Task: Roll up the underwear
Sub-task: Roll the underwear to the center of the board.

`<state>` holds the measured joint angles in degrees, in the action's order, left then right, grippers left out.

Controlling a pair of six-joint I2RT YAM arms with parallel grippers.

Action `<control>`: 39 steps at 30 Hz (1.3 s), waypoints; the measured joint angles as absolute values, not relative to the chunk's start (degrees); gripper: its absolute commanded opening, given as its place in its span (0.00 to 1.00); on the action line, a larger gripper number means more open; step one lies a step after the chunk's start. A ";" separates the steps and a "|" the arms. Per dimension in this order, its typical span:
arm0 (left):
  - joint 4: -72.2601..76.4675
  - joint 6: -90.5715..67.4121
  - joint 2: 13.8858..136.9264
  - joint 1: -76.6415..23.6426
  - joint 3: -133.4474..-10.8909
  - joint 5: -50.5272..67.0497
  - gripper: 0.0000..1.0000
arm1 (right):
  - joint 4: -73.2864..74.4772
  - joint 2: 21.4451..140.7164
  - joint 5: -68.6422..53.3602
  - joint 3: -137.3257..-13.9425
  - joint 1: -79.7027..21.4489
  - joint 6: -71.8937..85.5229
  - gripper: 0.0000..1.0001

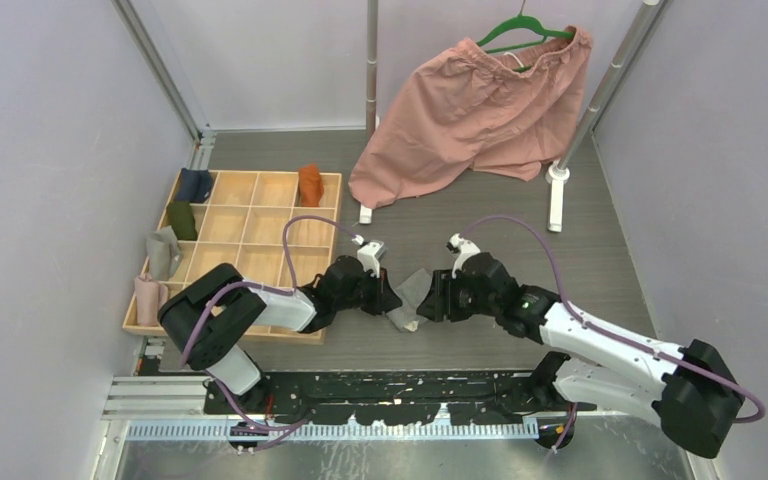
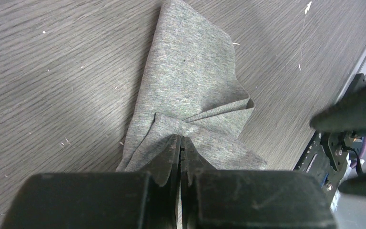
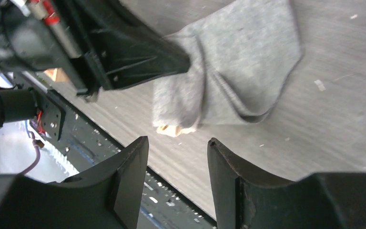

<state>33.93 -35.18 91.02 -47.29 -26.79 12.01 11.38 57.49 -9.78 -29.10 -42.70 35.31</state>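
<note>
Left gripper (image 2: 181, 140): clamps grey underwear (image 2: 195, 71) on table (image 2: 52, 71). Right gripper (image 3: 177, 142): hovers released, jaws parted, seemingly just short of it.

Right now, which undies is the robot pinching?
The grey one, lying on the table, pinched by the left gripper. The rust-orange one sits far off in the wooden tray.

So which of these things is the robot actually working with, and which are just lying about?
In the job: grey underwear, pinched by the left pincer; right pincer, open near it.
Lying about: pink shorts; green hanger; orange underwear and other cloths in the tray.
</note>
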 measured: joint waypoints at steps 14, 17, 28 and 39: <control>34.13 -38.35 91.02 -50.11 -26.55 9.52 0.01 | 12.12 66.48 13.50 -30.00 -64.58 55.00 0.57; 34.30 -38.79 90.94 -50.50 -26.39 8.88 0.01 | 12.08 67.61 15.29 -30.44 -64.55 56.86 0.58; 34.46 -38.89 90.87 -51.05 -26.33 8.10 0.01 | 8.60 70.06 14.39 -30.65 -64.55 61.84 0.55; 34.48 -39.05 90.87 -51.16 -26.33 7.99 0.01 | 5.69 72.75 13.72 -30.63 -61.49 62.85 0.40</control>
